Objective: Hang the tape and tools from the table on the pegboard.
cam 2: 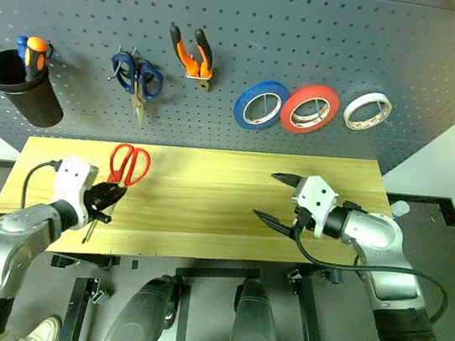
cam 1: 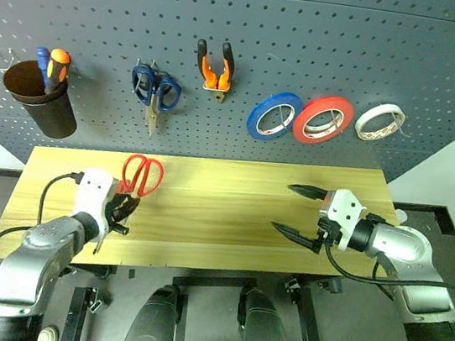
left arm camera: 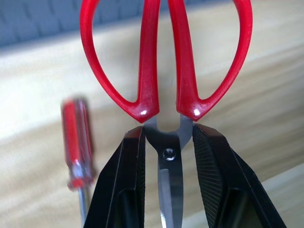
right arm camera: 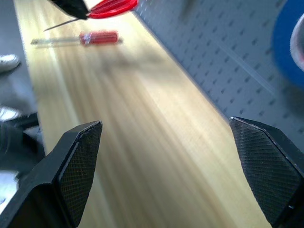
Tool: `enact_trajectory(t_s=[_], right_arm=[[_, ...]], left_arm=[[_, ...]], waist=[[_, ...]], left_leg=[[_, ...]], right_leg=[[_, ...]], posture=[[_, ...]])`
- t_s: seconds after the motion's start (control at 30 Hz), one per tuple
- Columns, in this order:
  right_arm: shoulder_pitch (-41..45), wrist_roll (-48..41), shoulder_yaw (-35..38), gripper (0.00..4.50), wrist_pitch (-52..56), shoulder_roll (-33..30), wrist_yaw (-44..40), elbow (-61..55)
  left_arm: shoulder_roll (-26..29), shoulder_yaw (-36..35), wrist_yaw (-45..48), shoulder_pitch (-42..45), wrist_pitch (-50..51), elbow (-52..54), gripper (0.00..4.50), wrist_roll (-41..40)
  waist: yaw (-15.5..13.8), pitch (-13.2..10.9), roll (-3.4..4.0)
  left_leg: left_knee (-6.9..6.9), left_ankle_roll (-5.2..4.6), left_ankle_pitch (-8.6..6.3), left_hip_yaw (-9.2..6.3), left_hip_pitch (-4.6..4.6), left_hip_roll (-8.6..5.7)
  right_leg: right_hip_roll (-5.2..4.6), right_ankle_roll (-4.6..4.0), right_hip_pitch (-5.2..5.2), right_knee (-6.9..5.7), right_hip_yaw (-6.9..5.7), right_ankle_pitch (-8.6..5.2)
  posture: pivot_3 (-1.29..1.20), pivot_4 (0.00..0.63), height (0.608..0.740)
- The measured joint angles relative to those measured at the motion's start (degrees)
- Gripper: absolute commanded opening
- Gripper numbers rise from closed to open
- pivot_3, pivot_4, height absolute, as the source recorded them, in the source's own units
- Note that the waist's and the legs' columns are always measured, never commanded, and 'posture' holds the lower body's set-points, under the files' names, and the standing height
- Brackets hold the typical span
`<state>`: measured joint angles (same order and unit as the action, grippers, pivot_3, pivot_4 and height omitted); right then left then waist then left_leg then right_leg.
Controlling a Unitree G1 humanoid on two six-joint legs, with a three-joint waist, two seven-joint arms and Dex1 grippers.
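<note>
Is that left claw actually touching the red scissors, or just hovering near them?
Touching. In the left wrist view the left gripper has both black fingers pressed against the red-handled scissors at the pivot, with no gap on either side.

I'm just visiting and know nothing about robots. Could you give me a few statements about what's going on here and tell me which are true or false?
1. The left pincer is shut on the red-handled scissors. True.
2. The right pincer holds the whitish tape. False: it is open and empty; the whitish tape hangs on the pegboard.
3. The orange-and-black pliers lie on the table. False: they hang on the pegboard.
4. A red-handled screwdriver lies on the table. True.
</note>
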<state>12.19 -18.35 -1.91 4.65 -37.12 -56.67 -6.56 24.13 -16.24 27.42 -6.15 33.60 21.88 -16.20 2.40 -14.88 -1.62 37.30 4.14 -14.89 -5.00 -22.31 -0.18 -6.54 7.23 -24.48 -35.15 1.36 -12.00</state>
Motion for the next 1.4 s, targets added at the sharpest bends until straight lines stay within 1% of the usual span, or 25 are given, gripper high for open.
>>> enact_trajectory(t_s=[0.1, 0.17, 0.27, 0.4, 0.5, 0.63, 0.77, 1.07, 1.27, 1.33, 1.4], right_arm=[[2.73, -6.34, 1.58, 4.5, 4.56, 0.75, -0.48, -2.56], [4.4, -9.88, 2.62, 4.5, 7.32, 1.11, -0.5, -4.49], [6.04, -13.54, 3.07, 4.5, 10.75, 1.27, -0.46, -6.69], [6.68, -14.61, 2.92, 4.5, 12.64, 1.79, -0.32, -7.88], [7.43, -15.46, 2.87, 4.5, 13.83, 2.11, -0.29, -8.1], [8.24, -15.94, 2.85, 4.5, 14.42, 2.48, -0.05, -9.06], [8.48, -16.26, 2.86, 4.5, 14.85, 3.03, 0.53, -9.2], [8.23, -16.14, 2.86, 4.5, 14.86, 3.4, 2.16, -9.59], [7.9, -15.59, 2.85, 4.5, 14.78, 3.5, 2.42, -9.59], [7.9, -15.41, 2.83, 4.5, 14.63, 3.55, 2.45, -9.59], [7.9, -15.05, 2.8, 4.5, 14.57, 3.64, 2.47, -9.59]], left_arm=[[-2.24, -6.96, 4.18, -1.76, -10.05, 1.17, 1.09, -5.96], [-3.01, -9.46, 5.82, -1.8, -13.5, 1.31, 1.09, -9.44], [-4.72, -10.7, 6.41, 0.25, -17.03, 1.17, 1.09, -13.66], [-5.56, -10.78, 5.62, 4.25, -19.97, 1.07, 1.09, -16.37], [-5.27, -10.15, 3.95, 8.13, -21.65, -1.6, 1.09, -15.78], [-3.85, -8.03, 2.14, 13.59, -23.58, -7.64, 1.09, -12.17], [-2.77, -5.37, 2.24, 16.41, -26.19, -12.44, 1.09, -8.86], [-1.34, -2.1, 3.01, 18.21, -28.81, -18.87, 1.09, -5.21], [-1.05, -0.75, 3.17, 18.21, -29.54, -20.03, 1.09, -4.36], [-1.02, -0.72, 3.61, 18.21, -29.42, -20.04, 1.8, -4.6], [-1.01, -0.77, 4.0, 18.18, -28.86, -20.05, 2.41, -5.6]], waist=[[-0.11, 0.18, 0.0], [-0.31, 0.37, -0.02], [-0.86, 0.64, -0.12], [-1.51, 1.06, -0.14], [-1.56, 1.39, -0.15], [-1.51, 1.77, -0.16], [-1.32, 1.87, -0.17], [-1.27, 1.97, -0.17], [-1.27, 2.07, -0.16], [-1.26, 2.1, -0.16], [-1.27, 2.11, -0.17]], left_leg=[[0.04, 0.0, 0.0, 0.02, -0.02, 0.0], [0.04, 0.0, 0.0, 0.01, -0.02, 0.0], [0.06, -0.01, 0.0, 0.02, -0.01, 0.0], [0.09, -0.01, 0.0, 0.03, -0.01, -0.01], [0.1, -0.01, 0.01, 0.04, 0.0, -0.01], [0.09, -0.02, 0.01, 0.03, 0.01, -0.01], [0.07, -0.02, 0.0, 0.04, 0.01, -0.01], [0.07, -0.02, 0.0, 0.04, 0.01, -0.01], [0.08, -0.02, 0.0, 0.04, 0.01, -0.01], [0.07, -0.02, 0.0, 0.04, 0.02, -0.01], [0.08, -0.02, 0.0, 0.04, 0.02, -0.01]], right_leg=[[-0.01, -0.03, 0.01, 0.01, 0.0, 0.02], [-0.01, -0.01, 0.01, 0.01, 0.0, 0.02], [-0.01, 0.0, 0.03, 0.01, -0.01, 0.02], [0.0, 0.08, 0.04, 0.01, -0.01, 0.07], [0.02, 0.14, 0.05, 0.0, -0.01, 0.11], [0.04, 0.18, 0.06, 0.0, -0.01, 0.13], [0.04, 0.2, 0.05, 0.01, 0.0, 0.14], [0.04, 0.21, 0.06, 0.01, 0.0, 0.15], [0.04, 0.21, 0.06, 0.0, 0.0, 0.15], [0.04, 0.21, 0.06, 0.0, 0.0, 0.15], [0.04, 0.21, 0.06, -0.01, 0.0, 0.15]], posture=[[-0.02, 0.16, 0.729], [-0.02, 0.155, 0.729], [-0.02, 0.151, 0.729], [-0.03, 0.143, 0.729], [-0.03, 0.14, 0.729], [-0.04, 0.136, 0.729], [-0.05, 0.131, 0.729], [-0.06, 0.128, 0.729], [-0.06, 0.123, 0.729], [-0.06, 0.123, 0.729], [-0.05, 0.123, 0.729]])
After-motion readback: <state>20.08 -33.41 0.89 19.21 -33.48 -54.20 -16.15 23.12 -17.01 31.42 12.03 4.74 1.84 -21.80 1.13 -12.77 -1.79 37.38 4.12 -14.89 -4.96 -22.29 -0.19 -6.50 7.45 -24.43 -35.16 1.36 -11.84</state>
